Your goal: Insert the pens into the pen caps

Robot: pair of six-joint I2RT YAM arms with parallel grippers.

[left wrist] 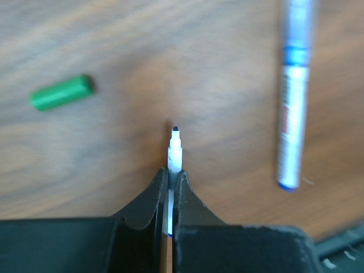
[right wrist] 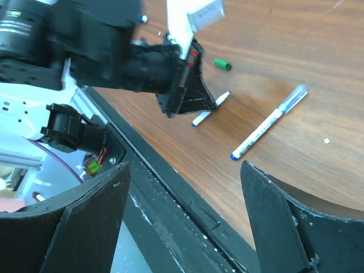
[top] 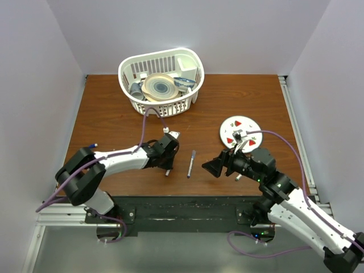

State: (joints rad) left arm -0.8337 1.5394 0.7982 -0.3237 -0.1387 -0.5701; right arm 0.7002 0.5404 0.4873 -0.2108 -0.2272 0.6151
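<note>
My left gripper (top: 168, 164) is shut on a white pen (left wrist: 175, 151) and holds it low over the table, its dark bare tip pointing forward. A green cap (left wrist: 61, 92) lies on the wood ahead and to the left of that tip; it also shows in the right wrist view (right wrist: 222, 64). A second pen (top: 191, 164) with a bluish cap on it lies loose between the two grippers, and shows in the left wrist view (left wrist: 293, 96) and the right wrist view (right wrist: 267, 124). My right gripper (top: 211, 166) is open and empty, right of that pen.
A white basket (top: 187, 101) with dishes stands at the back centre. A white plate (top: 230, 126) with red marks lies behind my right arm. A small blue piece (top: 94, 145) lies at the far left. The table's black front edge (right wrist: 170, 187) is close below my right gripper.
</note>
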